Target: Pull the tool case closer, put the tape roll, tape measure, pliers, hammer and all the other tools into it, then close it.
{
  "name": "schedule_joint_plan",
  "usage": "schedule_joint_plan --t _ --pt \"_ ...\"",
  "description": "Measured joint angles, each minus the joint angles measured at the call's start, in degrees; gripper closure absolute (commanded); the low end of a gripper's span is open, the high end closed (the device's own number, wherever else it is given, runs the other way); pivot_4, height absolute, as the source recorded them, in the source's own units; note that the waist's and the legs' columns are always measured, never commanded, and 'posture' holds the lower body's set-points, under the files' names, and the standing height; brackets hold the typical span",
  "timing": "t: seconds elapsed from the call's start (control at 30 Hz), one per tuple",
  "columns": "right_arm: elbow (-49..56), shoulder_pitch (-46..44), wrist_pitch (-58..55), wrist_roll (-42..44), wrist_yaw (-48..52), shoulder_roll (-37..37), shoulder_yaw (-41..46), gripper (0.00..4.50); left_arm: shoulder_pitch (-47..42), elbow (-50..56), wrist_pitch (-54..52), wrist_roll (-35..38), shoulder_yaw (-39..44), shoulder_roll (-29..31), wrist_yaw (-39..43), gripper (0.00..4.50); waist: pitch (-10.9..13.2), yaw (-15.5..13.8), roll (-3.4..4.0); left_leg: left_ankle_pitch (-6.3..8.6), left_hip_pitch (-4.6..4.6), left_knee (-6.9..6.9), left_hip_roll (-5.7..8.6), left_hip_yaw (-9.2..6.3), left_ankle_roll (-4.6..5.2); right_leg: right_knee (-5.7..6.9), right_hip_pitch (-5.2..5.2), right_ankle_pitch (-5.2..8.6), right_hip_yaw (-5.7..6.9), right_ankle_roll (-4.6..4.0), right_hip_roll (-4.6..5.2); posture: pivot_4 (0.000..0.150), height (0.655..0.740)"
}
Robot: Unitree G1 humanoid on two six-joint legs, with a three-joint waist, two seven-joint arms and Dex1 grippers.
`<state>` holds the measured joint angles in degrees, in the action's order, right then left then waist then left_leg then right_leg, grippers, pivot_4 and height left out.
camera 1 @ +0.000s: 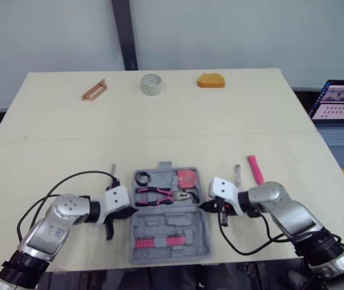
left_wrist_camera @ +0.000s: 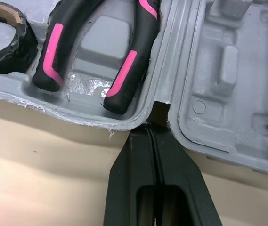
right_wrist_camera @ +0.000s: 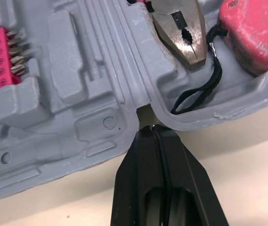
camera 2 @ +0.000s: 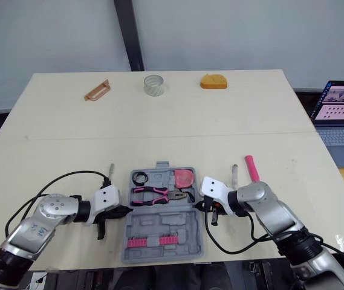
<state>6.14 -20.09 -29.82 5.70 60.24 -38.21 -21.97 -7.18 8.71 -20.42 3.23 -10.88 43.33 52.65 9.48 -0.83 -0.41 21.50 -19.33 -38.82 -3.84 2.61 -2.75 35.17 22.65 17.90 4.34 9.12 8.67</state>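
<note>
Three tools lie in the open grey plastic tool case [camera 1: 159,228]; the pink-handled hammer [camera 1: 255,170] waits outside. Left gripper [camera 1: 132,211] and right gripper [camera 1: 204,206], fingers pressed together, touch the case.

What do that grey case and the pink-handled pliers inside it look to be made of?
The tool case looks like moulded grey plastic with a matt finish: its shaped recesses are all one piece, and thin ragged flash shows along the rim. The pliers have a dull, worn bare-metal head, probably steel, and black and pink grips with a soft sheen, likely rubbery plastic.

One case [camera 1: 159,228], one pliers [camera 1: 159,194]
</note>
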Motion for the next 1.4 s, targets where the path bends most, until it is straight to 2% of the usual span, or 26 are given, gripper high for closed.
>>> schedule_joint_plan --t 0.37,1.4 --pt "-2.3 -1.6 0.1 -1.2 -1.2 1.3 0.4 4.48 -3.6 -3.7 1.7 -2.3 -0.2 -2.5 -1.7 4.50 0.0 -0.3 0.01 0.00 -0.02 -0.04 0.00 0.00 0.00 0.01 0.00 -0.01 0.00 0.01 0.00 0.150 0.7400" --pt "-4.3 -1.8 2.3 -2.6 -1.5 2.5 1.0 4.48 -3.7 -4.5 2.8 -2.4 -0.1 -2.8 -1.6 4.50 0.0 -0.3 0.01 0.00 -0.01 -0.04 0.00 0.00 0.00 0.01 -0.01 -0.02 0.00 0.02 0.00 0.150 0.7400"
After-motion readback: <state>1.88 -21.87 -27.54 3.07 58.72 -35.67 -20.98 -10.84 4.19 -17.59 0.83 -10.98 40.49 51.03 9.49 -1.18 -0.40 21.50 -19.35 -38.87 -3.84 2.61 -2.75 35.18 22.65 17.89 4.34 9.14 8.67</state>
